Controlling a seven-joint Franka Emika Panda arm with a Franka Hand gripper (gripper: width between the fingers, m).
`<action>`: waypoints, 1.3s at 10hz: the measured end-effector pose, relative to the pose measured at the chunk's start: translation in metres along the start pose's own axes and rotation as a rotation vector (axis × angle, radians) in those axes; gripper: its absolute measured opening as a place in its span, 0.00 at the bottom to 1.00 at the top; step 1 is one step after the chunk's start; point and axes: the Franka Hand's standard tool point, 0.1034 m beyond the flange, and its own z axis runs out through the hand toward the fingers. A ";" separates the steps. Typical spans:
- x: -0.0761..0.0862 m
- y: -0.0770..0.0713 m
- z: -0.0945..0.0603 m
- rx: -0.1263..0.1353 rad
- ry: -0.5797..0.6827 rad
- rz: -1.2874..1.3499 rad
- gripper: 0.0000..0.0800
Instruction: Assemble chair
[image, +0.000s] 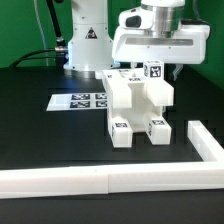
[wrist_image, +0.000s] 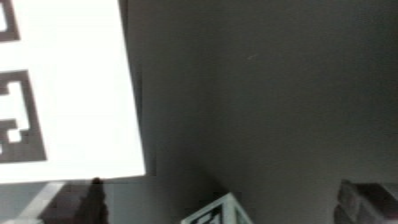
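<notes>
I saw the gripper (image: 160, 62) poised right above the chair (image: 137, 108); its claw was apart.

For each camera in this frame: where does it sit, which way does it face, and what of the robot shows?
Exterior view: off the arm, facing the robot base across the black table; sees the chair assembly, marker board, arm and gripper.
Wrist view: on the wrist, looking down at a tagged white part; fingertips show.
Shared: table, gripper.
</notes>
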 end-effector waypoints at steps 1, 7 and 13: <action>0.009 0.004 -0.004 0.005 0.005 0.007 0.81; 0.070 0.013 -0.012 0.011 0.054 -0.005 0.81; 0.086 0.009 -0.016 0.012 0.059 -0.001 0.81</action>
